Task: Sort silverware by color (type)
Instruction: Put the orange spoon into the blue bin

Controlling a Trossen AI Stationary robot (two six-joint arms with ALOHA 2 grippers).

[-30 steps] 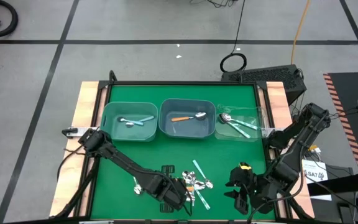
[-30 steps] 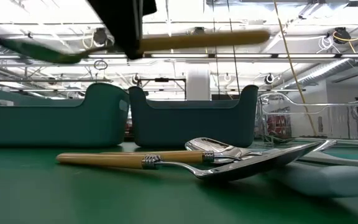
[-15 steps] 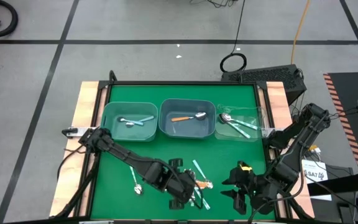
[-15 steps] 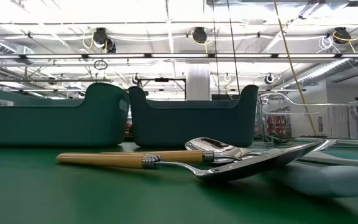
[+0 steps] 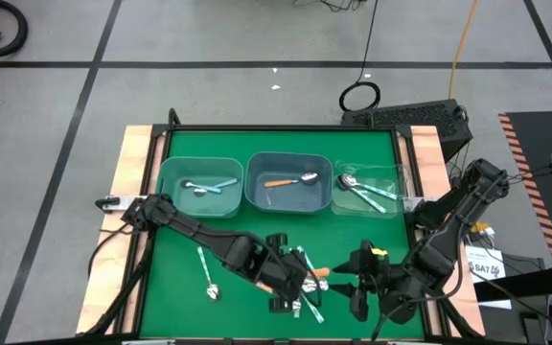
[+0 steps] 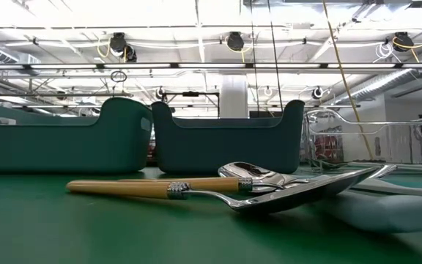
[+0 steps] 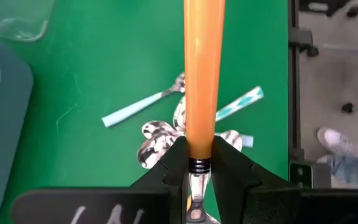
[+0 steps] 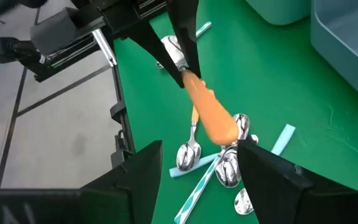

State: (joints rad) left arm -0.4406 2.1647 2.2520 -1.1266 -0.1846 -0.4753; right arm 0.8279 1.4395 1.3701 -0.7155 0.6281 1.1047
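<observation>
Readable text: one label only.
White tag (image 5: 488,267) beside the counter's right edge reads "SA7"; smaller print below it illegible.

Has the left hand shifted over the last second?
Yes. In the high view the left hand, shut on an orange spoon, has moved toward the right hand and slightly nearer the middle bin.

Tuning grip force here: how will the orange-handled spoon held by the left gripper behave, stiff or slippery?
The orange-handled spoon probably stays stiff: its handle runs straight out from the left gripper. The glossy, rounded plastic may slip or twist between the fingers. It looks light, held near the metal collar without sagging.
</observation>
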